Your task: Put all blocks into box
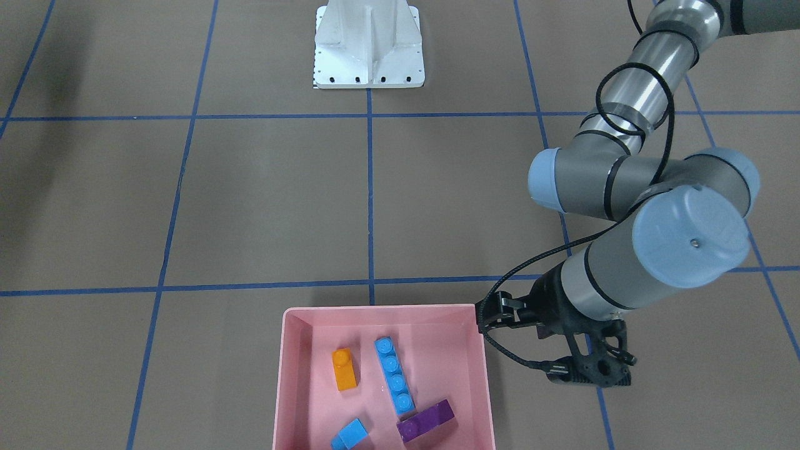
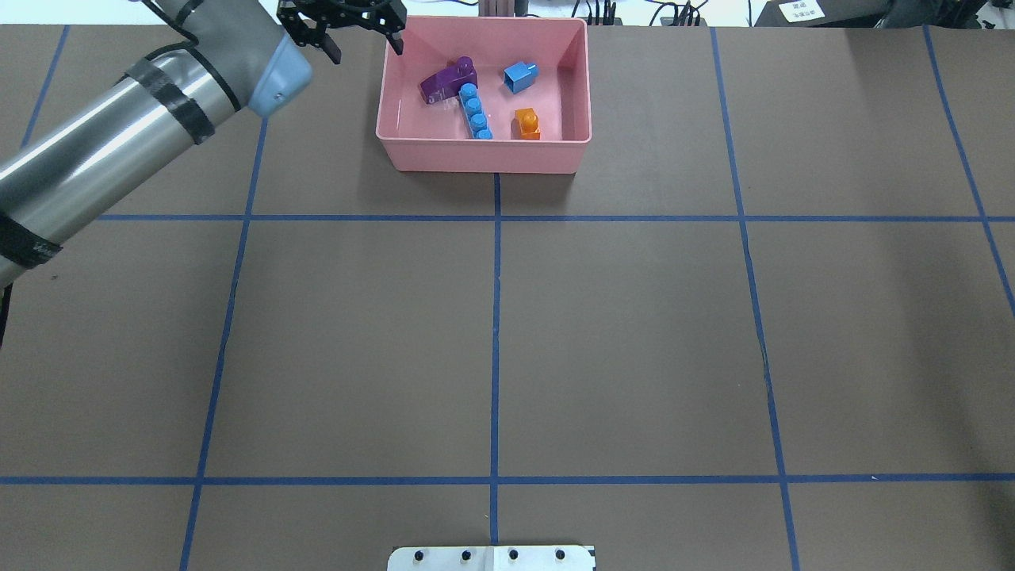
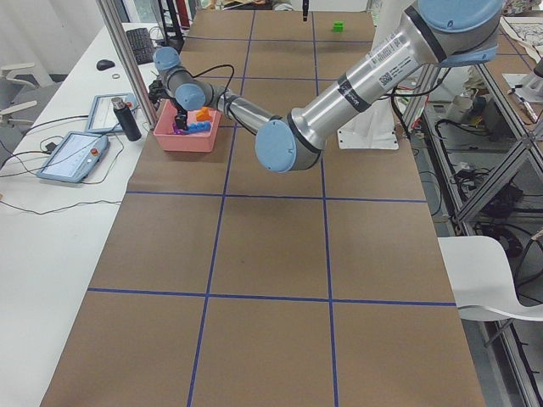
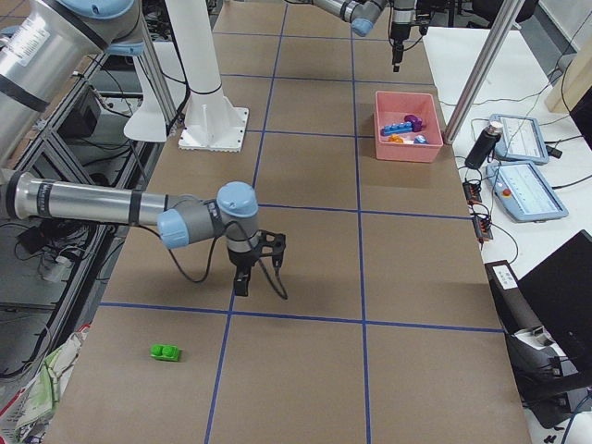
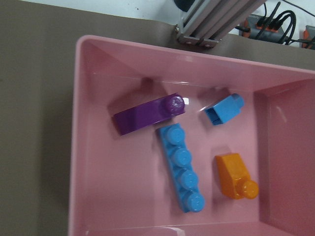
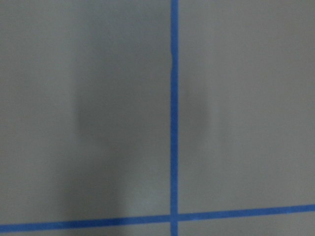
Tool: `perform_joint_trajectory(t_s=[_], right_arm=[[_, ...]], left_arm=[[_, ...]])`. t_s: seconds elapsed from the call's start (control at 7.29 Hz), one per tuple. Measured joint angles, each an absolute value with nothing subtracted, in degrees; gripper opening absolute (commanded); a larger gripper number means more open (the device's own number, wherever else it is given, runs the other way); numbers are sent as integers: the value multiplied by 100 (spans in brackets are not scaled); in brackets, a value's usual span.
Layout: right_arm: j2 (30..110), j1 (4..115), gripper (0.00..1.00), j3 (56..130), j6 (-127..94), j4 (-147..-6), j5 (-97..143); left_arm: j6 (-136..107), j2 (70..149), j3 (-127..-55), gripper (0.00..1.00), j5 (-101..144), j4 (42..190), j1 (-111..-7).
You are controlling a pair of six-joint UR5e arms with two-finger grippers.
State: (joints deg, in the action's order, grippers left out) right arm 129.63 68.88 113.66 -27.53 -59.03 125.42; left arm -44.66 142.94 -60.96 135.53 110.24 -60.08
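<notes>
The pink box (image 2: pixel 484 152) stands at the table's far edge; it also shows in the front view (image 1: pixel 289 375) and the left wrist view (image 5: pixel 93 162). In it lie the orange brick (image 2: pixel 526 124), the long blue brick (image 2: pixel 474 111), the small blue brick (image 2: pixel 519 74) and the purple brick (image 2: pixel 448 81). My left gripper (image 2: pixel 366 51) is open and empty, above the box's left wall. The green brick (image 4: pixel 166 352) lies far away on the table near the robot's right end. My right gripper (image 4: pixel 254 268) hangs low over bare table some way from it; it is open.
The white metal base (image 1: pixel 369 50) stands at the robot's side of the table. An aluminium post (image 5: pixel 211 24) rises just behind the box. A dark bottle (image 3: pixel 127 119) and a tablet (image 3: pixel 75 157) sit on the white bench beyond the box.
</notes>
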Motion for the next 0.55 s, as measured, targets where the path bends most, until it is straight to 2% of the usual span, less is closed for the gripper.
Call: perform_joint_trajectory(t_s=[0.27,0.55], right_arm=[[13524,6887,100,10017,-2791,-3866,12766],[13633,6862,100,9182,-2789,-3128,12797]], left_arm=[[-3961,13932,-6257,100,13576,11008,-6129],[-3847,13826,-6363,100,13579,11002,-6184]])
